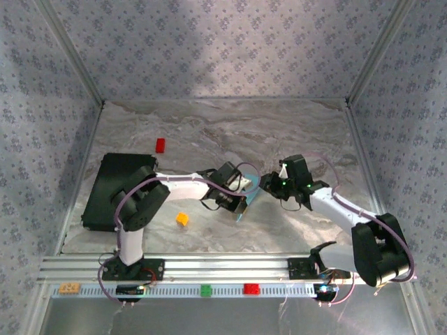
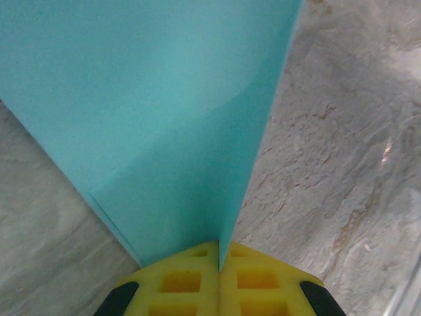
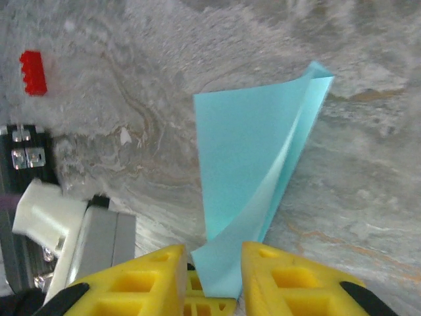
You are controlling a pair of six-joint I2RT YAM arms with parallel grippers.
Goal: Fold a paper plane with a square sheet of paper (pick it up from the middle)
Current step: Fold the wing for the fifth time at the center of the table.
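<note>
Between the yellow ribbed fingers [image 2: 177, 283] of the left gripper [image 2: 219, 253], which are pressed together with no gap, sits one edge of the square sheet of paper [image 2: 151, 99]. The sheet is thin, light blue and folded over on itself. This gripper is clenched on it. From the pinch the paper fans out up and to the left, its broad face toward the wrist camera. A sharp fold line climbs up and to the right, and a second layer peeks out along the lower left.

The right gripper [image 3: 210, 263] faces the sheet from the other side. Its two yellow fingers [image 3: 131, 289] stand partly apart, and the nearest corner of the blue sheet dips into the gap between them. Whether either pad touches the paper cannot be told, but the jaws are not closed on it. From this gripper the sheet stretches forward and a little to the right, its long axis pointing away from the fingers. Its two layers curl loosely apart toward the far tip.

Seen from above, both grippers meet near the middle of the grey marbled table [image 1: 230, 132], with slivers of blue paper between and beneath them. Both are at the sheet, but only the left has a firm hold. The next crease would likely depend on the right jaws closing on that corner.

Well apart from the paper lie a small red block [image 1: 160, 144], a small orange block [image 1: 182, 218] and a black rectangular slab [image 1: 115, 188] at the table's left.
</note>
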